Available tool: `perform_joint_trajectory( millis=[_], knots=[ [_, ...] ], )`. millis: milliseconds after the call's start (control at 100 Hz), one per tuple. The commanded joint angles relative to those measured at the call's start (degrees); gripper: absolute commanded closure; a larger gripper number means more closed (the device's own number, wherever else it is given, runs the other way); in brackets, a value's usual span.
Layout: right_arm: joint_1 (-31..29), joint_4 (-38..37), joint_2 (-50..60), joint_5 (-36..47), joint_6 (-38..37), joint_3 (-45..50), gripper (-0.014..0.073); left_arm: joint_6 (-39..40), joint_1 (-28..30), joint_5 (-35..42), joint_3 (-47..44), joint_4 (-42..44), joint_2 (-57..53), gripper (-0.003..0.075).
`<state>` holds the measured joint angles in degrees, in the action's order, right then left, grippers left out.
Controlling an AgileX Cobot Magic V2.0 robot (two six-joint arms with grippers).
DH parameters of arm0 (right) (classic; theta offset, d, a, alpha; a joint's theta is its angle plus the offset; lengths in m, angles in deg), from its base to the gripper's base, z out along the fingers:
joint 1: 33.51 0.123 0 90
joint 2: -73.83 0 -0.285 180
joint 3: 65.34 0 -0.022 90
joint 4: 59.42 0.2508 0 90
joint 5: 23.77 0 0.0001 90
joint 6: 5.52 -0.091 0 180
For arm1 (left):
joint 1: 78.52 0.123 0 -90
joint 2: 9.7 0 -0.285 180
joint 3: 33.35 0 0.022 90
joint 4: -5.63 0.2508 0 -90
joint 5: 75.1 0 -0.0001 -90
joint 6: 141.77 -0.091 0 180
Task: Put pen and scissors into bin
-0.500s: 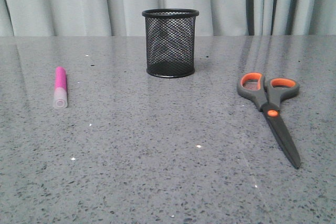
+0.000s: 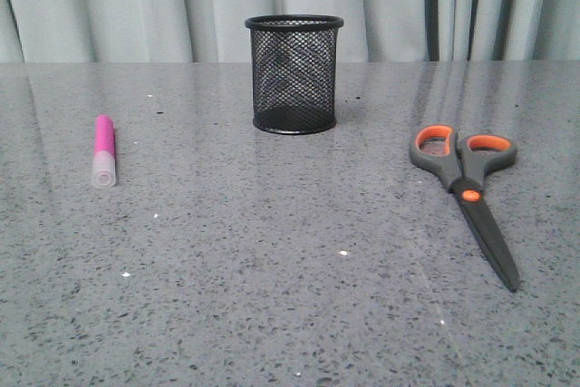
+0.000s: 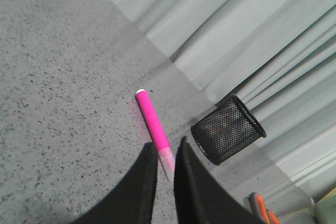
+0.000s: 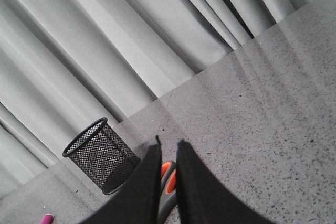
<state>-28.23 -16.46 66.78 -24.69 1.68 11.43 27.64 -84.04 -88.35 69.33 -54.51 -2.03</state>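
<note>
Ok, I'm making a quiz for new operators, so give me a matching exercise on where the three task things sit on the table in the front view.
Things:
1. pen
2. scissors
3. bin

Places:
A. standing upright at the middle, far back near the curtain
B. lying flat on the right, blades pointing toward the camera
C. lying flat on the left, cap end nearer the camera

Pairs: 1-C, 2-B, 3-A

The bin [image 2: 294, 74] stands upright at the far centre of the grey table [image 2: 272, 296]. The pen [image 2: 104, 151] lies well left, apparently cap nearest; the scissors [image 2: 467, 195] lie right, blades pointing near.
</note>
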Motion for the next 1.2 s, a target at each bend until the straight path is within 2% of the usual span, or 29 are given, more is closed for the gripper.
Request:
perform_joint_trajectory(
  millis=[0, 330, 430, 480, 640, 820, 980, 1080, 1190],
  knots=[
    [-0.43, -0.61, 0.83, 2.79, 0.56, -2.15, 0.0546, 0.09, 0.0, 2.76, -1.24, 0.98, -1.5, 0.0662],
    [-0.43, -1.52, 0.83, 4.45, 1.07, -2.15, 0.0546, 0.09, 0.0, 5.29, -1.24, 1.01, -1.5, 0.0662],
    [-0.43, -10.06, 0.83, 1.84, 11.65, -1.25, 0.0546, 0.09, 0.0, 5.29, -1.24, 1.01, -1.5, 0.0662],
    [-0.43, -12.79, 0.83, 0.92, 13.51, -0.42, 0.0546, 0.09, 0.0, 5.29, -1.24, 1.01, -1.5, 0.0662],
    [-0.43, -12.14, 0.83, 4.67, 13.41, 0.68, 0.0546, 0.09, 0.0, 5.36, -1.24, 1.01, -1.5, 0.0662],
    [-0.43, -8.17, 0.83, 9.02, 13.13, 0.68, 0.0552, 0.09, 0.0, 5.36, -1.24, 0.77, -1.5, 0.0662],
    [-0.43, -7.42, 0.83, 5.75, 13.04, -0.56, 0.0561, 0.09, 0.0, 5.69, -0.14, 0.5, -1.5, 0.0664],
    [-0.43, -7.34, 0.83, 2.15, 13.0, -4.55, 0.0561, 0.09, 0.0, 5.94, 3.1, 1.34, -1.5, 0.0721],
    [-0.43, -11.67, -1.15, -5.47, 13.0, -11.68, 0.0561, 0.0, 0.0, 2.45, 10.22, 9.65, 0.53, 0.0742]
  ],
)
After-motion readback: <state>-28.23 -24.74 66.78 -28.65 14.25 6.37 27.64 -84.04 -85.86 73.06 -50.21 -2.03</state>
